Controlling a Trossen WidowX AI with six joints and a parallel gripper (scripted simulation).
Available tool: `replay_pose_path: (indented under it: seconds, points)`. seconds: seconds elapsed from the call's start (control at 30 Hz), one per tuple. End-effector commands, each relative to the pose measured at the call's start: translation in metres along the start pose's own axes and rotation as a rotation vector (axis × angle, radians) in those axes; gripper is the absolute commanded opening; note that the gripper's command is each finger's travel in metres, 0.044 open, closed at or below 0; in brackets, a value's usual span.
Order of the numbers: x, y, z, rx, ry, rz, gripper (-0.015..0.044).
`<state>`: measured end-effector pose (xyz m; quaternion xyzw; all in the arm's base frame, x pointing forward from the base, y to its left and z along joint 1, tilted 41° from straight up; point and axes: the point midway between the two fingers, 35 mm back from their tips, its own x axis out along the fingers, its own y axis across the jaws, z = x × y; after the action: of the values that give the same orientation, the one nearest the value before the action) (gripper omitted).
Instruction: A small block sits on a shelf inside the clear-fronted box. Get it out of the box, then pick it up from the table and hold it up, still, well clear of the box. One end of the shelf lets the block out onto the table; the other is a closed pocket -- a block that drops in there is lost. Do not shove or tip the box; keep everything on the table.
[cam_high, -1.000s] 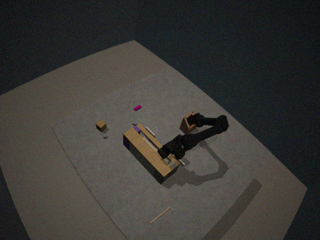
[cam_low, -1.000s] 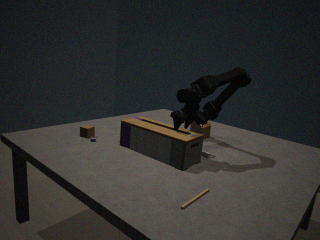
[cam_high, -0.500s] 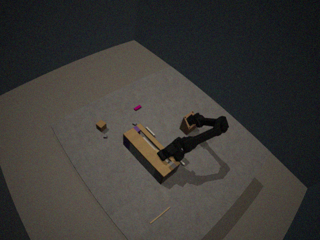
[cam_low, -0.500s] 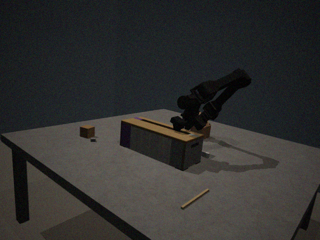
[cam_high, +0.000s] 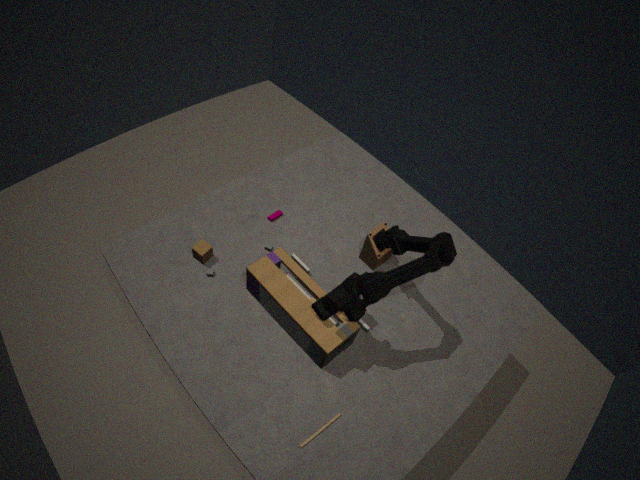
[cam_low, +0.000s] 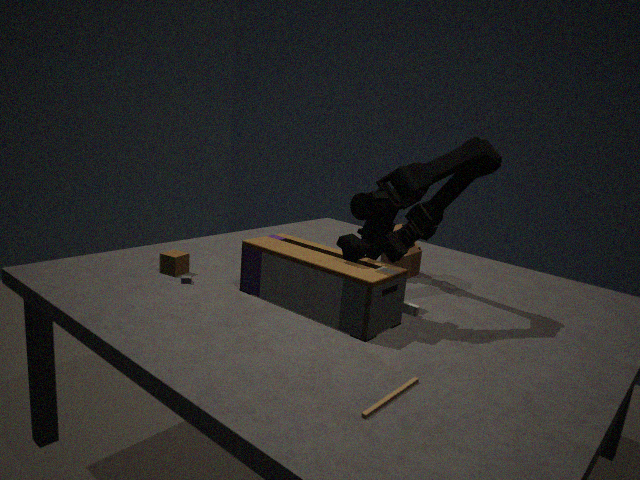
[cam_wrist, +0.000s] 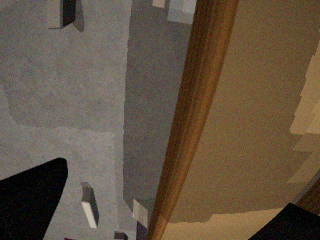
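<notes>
The box (cam_high: 289, 294) (cam_low: 310, 255) (cam_wrist: 250, 105) stands upright on the table, its wooden top cut by a long slot. Its far-left end has a purple panel (cam_low: 250, 271), and its near-right end a grey one. My gripper (cam_low: 361, 257) (cam_wrist: 146, 176) is open and empty, low over the slot toward the right end. Its fingertips are hard to make out in the top and exterior views, so I cannot tell how far they reach into the slot. In the wrist view the fingers stand wide apart, with the box's wooden edge between them. The small block cannot be made out; the shelf is mostly hidden.
A wooden cube (cam_high: 202, 251) (cam_low: 174, 263) and a small dark piece (cam_high: 210, 274) (cam_low: 186, 280) lie left of the box. A magenta piece (cam_high: 275, 215) lies behind. White bars (cam_high: 300, 262) (cam_low: 411, 308) (cam_wrist: 90, 214) lie along the arm's side. A thin stick (cam_high: 320, 430) (cam_low: 390, 397) lies in front.
</notes>
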<state>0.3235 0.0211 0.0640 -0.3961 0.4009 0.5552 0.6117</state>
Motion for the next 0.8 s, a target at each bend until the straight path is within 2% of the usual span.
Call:
replay_pose_path:
  seconds: [0.0,0.77]
  points:
    - [0.007,0.001,-0.014,0.006,0.0,0.008,0.04]
    - [0.028,0.002,-0.073,0.006,0.003,0.008,0.04]
